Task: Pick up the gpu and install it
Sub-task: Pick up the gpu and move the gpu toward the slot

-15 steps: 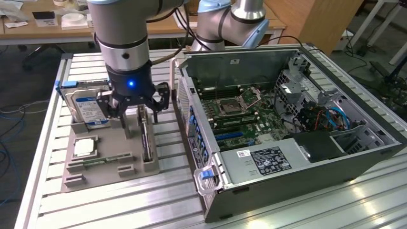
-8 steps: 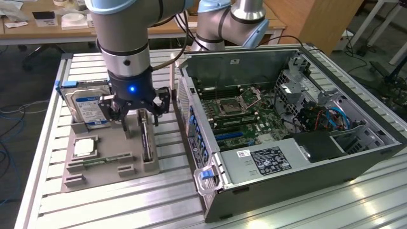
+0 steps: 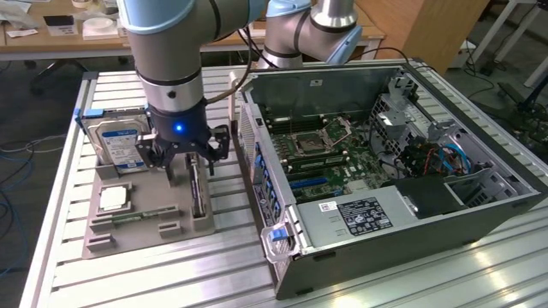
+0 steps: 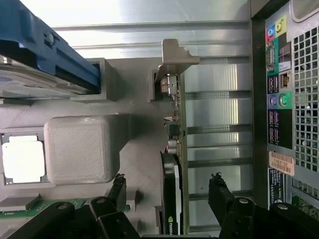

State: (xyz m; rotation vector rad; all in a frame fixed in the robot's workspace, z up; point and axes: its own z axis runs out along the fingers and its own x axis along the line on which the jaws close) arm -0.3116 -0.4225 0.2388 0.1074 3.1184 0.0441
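The gpu (image 3: 199, 191) stands on its long edge in a slot of the grey holder tray (image 3: 141, 240), dark board with a silvery bracket. In the wrist view the gpu (image 4: 175, 144) runs edge-on, its metal bracket (image 4: 175, 56) at the far end. My gripper (image 3: 190, 157) hangs just above the card's back end, open. In the wrist view my gripper (image 4: 167, 189) straddles the card, one black fingertip (image 4: 118, 188) on each side, with clear gaps to the board. Nothing is held.
On the same tray stand a hard drive with a blue-white label (image 3: 120, 144), a processor (image 3: 114, 197) and a memory stick (image 3: 137, 215). The open computer case (image 3: 385, 160) lies on the exterior view's right, its rear panel (image 4: 284, 99) close to the gpu.
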